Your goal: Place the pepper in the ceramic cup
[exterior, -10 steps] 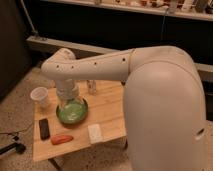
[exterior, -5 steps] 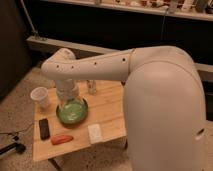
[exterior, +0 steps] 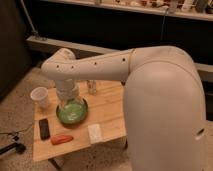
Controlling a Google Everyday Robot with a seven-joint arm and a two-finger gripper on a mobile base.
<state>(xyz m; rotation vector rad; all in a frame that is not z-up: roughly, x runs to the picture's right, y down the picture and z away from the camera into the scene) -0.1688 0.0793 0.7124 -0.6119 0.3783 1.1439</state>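
Speckled floor (exterior: 20,102), dark wall behind, and a shelf (exterior: 150,6) of small items along the top of the room. Wooden bench (exterior: 107,107) stands in the middle, with the robot's bulky white body close to its right side.

- Arm (exterior: 95,65): reaches leftward over the bench, then bends down at the wrist.
- End effector (exterior: 70,106): points down directly over the green bowl (exterior: 84,113), fingers spread apart, nothing between them. Whether the tips touch the bowl: cannot tell.
- Pepper (exterior: 61,139): red-orange, lying flat on the bench near the front edge, in front of the bowl, apart from it. Not in contact with the end effector.
- Cup (exterior: 40,96): off-white, upright, at the back left corner of the bench, left of the bowl.
- Black device (exterior: 44,128): flat on the bench, left of the pepper, between cup and front edge.
- White packet (exterior: 94,133): flat, right of the pepper.
- Glass jar (exterior: 92,87): upright, behind the bowl, near the back edge
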